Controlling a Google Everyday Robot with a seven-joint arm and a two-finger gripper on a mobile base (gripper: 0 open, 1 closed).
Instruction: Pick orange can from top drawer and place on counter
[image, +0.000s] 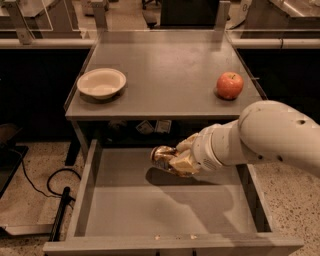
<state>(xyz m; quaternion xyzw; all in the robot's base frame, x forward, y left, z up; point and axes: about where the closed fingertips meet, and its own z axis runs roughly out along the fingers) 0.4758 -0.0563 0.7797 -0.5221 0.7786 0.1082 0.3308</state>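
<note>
The gripper (182, 160), jaws clamped on the orange can (161, 155), holds it above the top drawer (82, 200), seemingly ready for the counter (165, 65) at twelve o'clock.

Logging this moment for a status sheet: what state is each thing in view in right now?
Dented golden-orange metal can: gripped, held clear above the drawer floor.
Gripper: over the drawer, jaws shut on the can.
Wide grey metal top drawer: pulled open.
Flat grey metal counter: bears bowl and apple.
Shallow cream round bowl: upright, empty.
Round red-orange apple: resting on the counter, untouched.
</note>
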